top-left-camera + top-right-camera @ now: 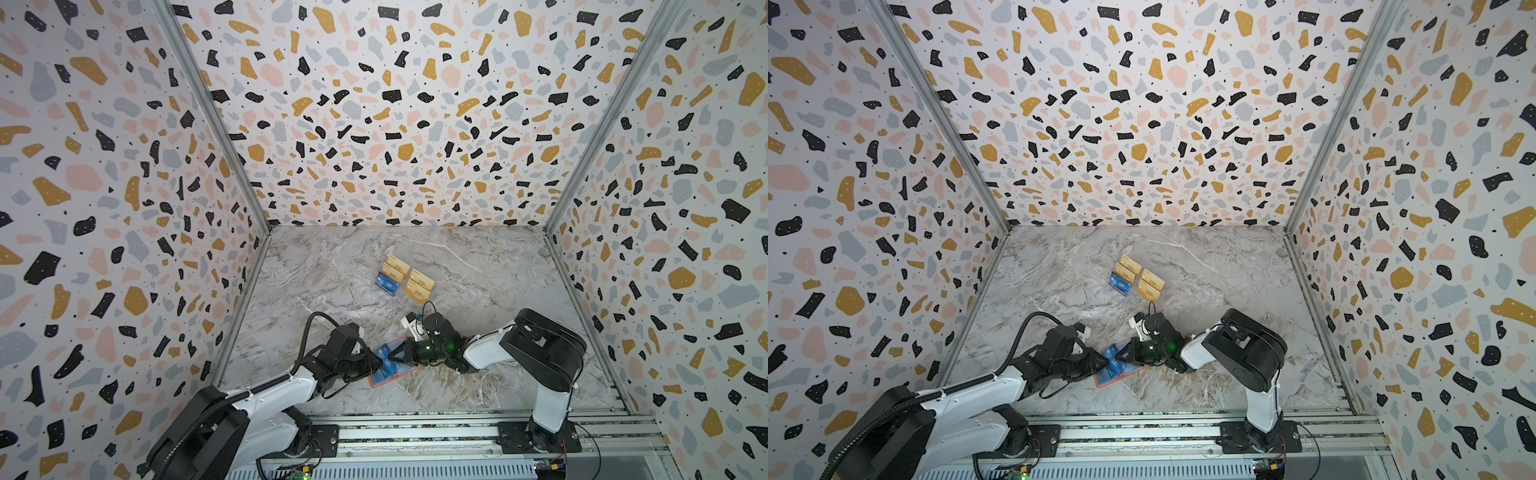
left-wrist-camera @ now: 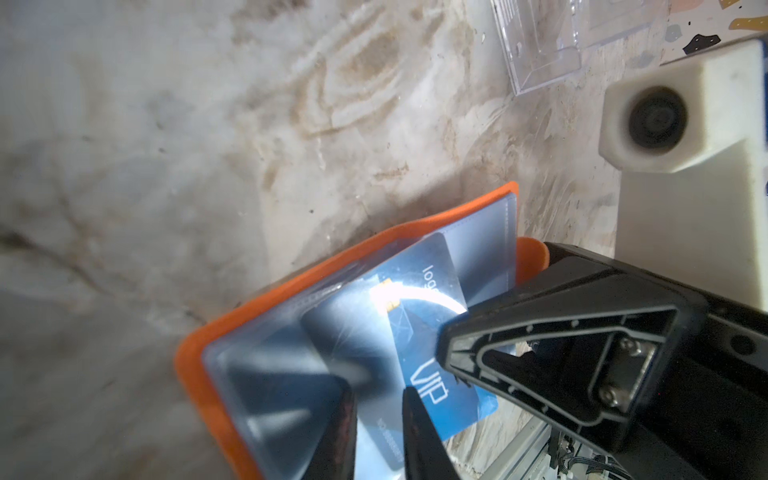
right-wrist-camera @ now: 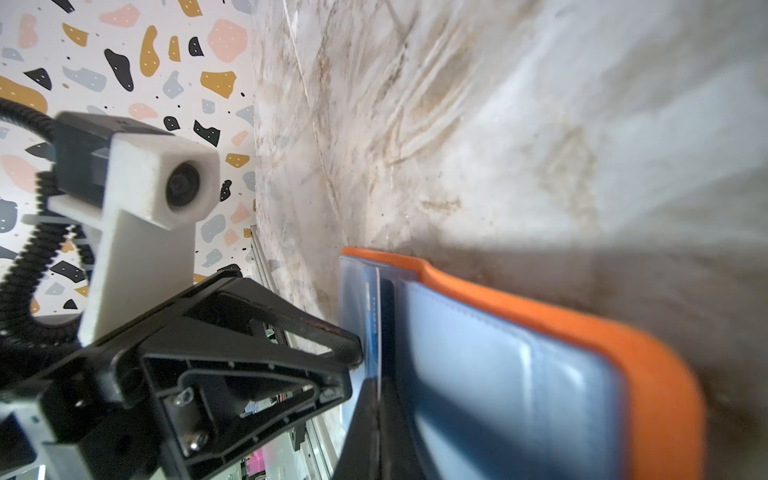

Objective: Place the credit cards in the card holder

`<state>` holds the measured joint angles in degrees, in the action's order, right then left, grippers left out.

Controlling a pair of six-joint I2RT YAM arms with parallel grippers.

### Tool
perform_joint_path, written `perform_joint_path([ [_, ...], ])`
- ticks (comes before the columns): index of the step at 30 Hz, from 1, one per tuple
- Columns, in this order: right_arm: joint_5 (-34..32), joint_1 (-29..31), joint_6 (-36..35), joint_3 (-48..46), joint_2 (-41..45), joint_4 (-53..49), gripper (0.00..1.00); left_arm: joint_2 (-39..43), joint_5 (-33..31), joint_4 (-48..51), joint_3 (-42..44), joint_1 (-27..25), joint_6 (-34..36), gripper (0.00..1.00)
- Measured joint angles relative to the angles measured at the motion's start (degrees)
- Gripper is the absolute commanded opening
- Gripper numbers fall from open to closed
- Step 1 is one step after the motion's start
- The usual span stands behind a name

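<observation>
my right gripper clenched on blue card, to feed it into a sleeve | my left gripper straddles card holder, likely steadying it; grip unclear | holder open by desk's front edge

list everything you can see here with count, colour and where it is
card holder: one, orange with clear sleeves, open on the table by the arms
blue cards: two, blue with white vip lettering, one in the rack, one partly inside the card holder
gold cards: four, gold, standing in the rack
rack: one, clear, mid table
table: one, grey marble
walls: three, speckled pattern, around the table
arms: two, white and black, near edge
left fingers: black, part open, astride the card holder's sleeves
right fingers: black, shut on the blue card at the card holder
</observation>
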<state>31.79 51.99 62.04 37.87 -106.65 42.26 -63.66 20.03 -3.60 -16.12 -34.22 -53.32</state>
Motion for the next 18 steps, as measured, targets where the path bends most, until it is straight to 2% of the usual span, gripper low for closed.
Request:
perform_joint_path([
  [4, -1.77, 0.79, -0.2, -0.31, 0.68, -0.85, 0.19, 4.15, -2.14, 3.61, -0.61, 0.0, -0.57, 0.41],
  [8, -3.34, 1.22, -2.03, -0.63, 2.8, -5.35, 0.32, 7.65, -4.81, 7.28, -3.32, 0.0, -0.96, 0.48],
  [14, -6.23, 2.1, -6.97, 0.74, 7.5, -15.39, 0.41, 9.46, -10.29, 12.85, -4.74, 0.02, -1.09, 0.51],
  [18, -7.72, 2.78, -10.45, 3.69, 7.96, -21.88, 0.41, 8.76, -10.62, 12.74, -3.85, 0.02, -1.64, 0.45],
])
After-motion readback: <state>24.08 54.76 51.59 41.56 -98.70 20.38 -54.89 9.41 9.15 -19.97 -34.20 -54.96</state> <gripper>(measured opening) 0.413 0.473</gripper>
